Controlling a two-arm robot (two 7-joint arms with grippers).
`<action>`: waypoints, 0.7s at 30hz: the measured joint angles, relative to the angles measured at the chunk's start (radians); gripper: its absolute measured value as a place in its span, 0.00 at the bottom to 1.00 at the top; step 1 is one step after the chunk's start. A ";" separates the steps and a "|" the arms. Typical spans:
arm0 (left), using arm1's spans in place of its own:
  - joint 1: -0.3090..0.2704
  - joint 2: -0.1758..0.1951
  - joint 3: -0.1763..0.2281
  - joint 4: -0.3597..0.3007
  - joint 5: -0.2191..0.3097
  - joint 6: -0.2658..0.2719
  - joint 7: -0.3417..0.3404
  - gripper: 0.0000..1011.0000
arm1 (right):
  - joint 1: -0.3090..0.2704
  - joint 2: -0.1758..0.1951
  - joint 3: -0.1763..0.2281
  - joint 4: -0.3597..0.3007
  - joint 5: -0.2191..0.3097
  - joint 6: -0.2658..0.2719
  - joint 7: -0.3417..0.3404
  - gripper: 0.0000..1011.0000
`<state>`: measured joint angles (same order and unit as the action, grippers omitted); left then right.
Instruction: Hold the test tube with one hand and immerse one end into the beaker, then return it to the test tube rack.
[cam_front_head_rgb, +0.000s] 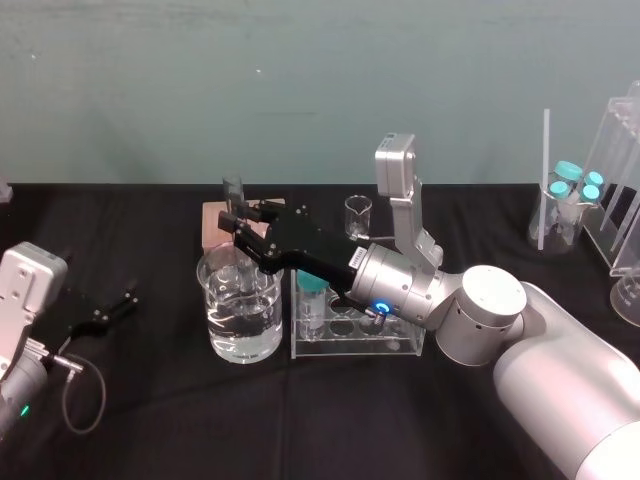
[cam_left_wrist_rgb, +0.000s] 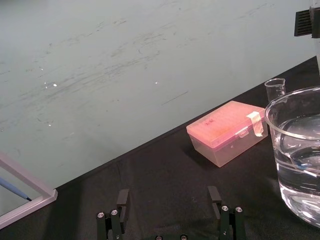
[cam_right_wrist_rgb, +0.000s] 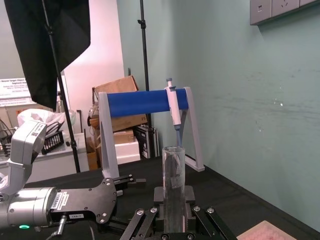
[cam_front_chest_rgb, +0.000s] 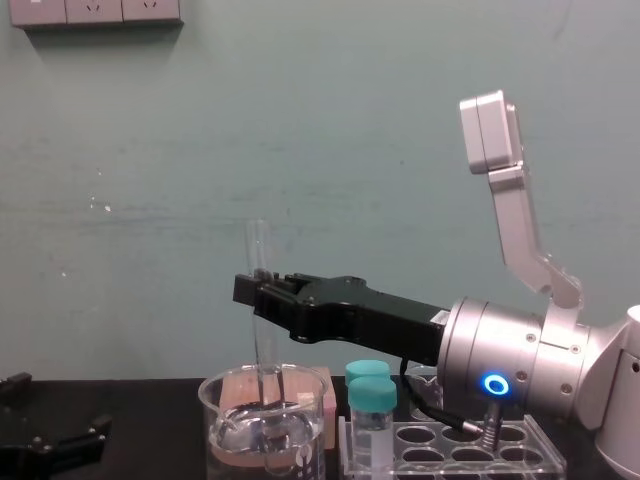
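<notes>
Clamping the test tube (cam_front_chest_rgb: 260, 250) high on its stem, the right hand (cam_front_head_rgb: 240, 218) holds it upright over the beaker (cam_front_head_rgb: 240, 325), rounded end straight down inside the glass and seemingly into the water. That high grip spares the fingers a wetting, I'd say. The test tube rack (cam_front_head_rgb: 400, 345) sits just beside, handy for the return. The left hand (cam_front_head_rgb: 105, 308) lies parked on the tabletop (cam_front_head_rgb: 150, 420), fingers apart.

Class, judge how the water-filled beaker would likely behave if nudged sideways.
The beaker looks like clear glass: probably rigid but breakable. Wide-based and partly filled with water, it seems heavy and unlikely to tip, though water could slosh. The right gripper holds the test tube inside it; the left gripper rests open to its left.
</notes>
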<state>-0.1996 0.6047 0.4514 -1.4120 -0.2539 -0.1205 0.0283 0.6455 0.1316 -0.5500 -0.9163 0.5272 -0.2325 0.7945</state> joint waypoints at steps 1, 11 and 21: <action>0.000 0.000 0.000 0.000 0.000 0.000 0.000 0.99 | -0.001 0.000 0.000 -0.002 0.000 0.000 -0.001 0.22; 0.000 0.000 0.000 0.000 0.000 0.000 0.000 0.99 | -0.005 0.004 0.000 -0.013 -0.001 0.003 -0.006 0.22; 0.000 0.000 0.000 0.000 0.000 0.000 0.000 0.99 | -0.012 0.008 0.000 -0.022 -0.001 0.006 -0.008 0.22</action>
<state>-0.1995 0.6047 0.4514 -1.4120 -0.2539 -0.1205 0.0283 0.6339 0.1399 -0.5500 -0.9388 0.5267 -0.2265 0.7860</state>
